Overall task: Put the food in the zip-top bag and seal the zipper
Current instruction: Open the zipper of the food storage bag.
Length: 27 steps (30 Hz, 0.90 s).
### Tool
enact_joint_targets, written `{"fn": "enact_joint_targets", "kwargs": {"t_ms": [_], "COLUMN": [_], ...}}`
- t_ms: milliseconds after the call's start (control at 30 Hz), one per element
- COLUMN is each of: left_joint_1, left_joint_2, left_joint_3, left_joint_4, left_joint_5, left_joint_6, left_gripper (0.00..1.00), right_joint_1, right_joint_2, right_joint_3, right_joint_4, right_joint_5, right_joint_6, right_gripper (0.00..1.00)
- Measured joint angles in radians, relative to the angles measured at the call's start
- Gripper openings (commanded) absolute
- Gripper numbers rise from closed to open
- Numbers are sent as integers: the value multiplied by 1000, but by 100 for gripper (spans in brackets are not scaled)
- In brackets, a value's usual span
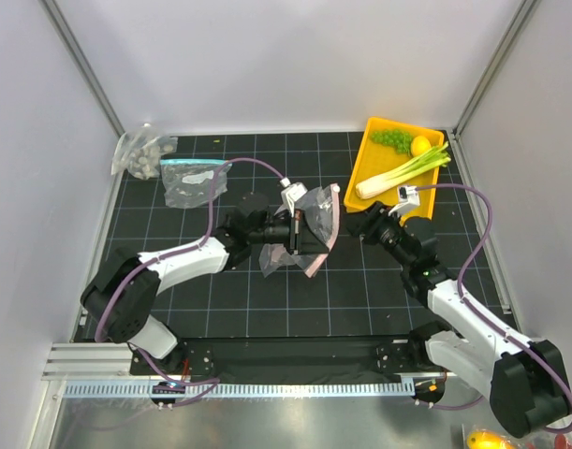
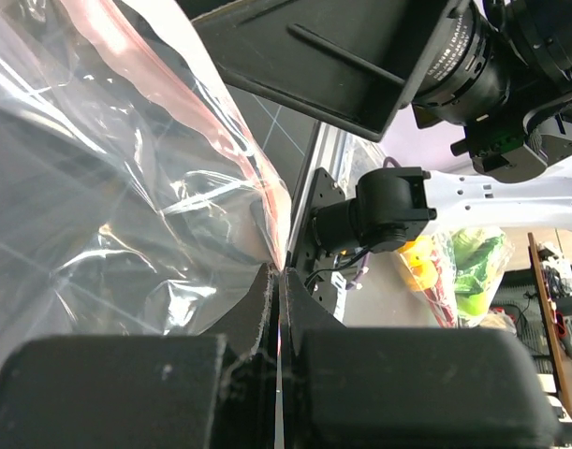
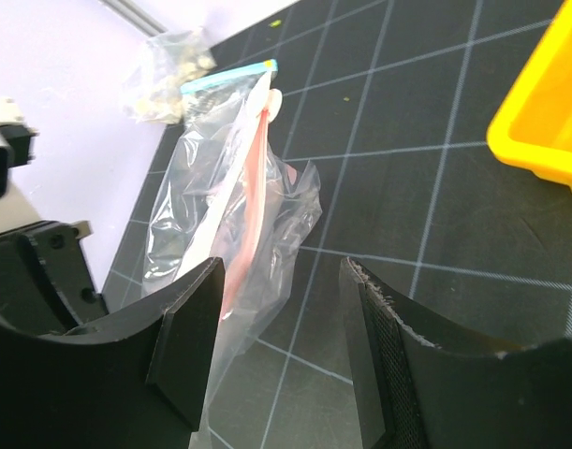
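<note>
Clear plastic zip-top bag (image 1: 321,223) held mid-table by left gripper (image 1: 297,231); long white-and-green leek stalk (image 1: 398,175), small yellow lemon (image 1: 420,146), bunch of green grapes (image 1: 390,138) lying in yellow plastic tray (image 1: 362,159). Left wrist: jaws clamped shut on bag edge by pink-red zipper strip (image 2: 220,131). Right wrist: right gripper (image 3: 281,281) part open, empty, facing bag. Best to pinch opposite lip and spread mouth first. No legible writing.
</note>
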Motion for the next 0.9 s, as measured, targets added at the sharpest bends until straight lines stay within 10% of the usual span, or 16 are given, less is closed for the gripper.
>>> {"fn": "enact_joint_targets", "kwargs": {"t_ms": [900], "left_joint_1": [-8], "left_joint_2": [23], "left_joint_3": [13], "left_joint_4": [-61], "left_joint_5": [-42], "left_joint_6": [68], "left_gripper": [0], "right_joint_1": [0], "right_joint_2": [149], "right_joint_3": [0], "right_joint_4": [246], "right_joint_5": [-267], "right_joint_6": [77], "right_gripper": [32]}}
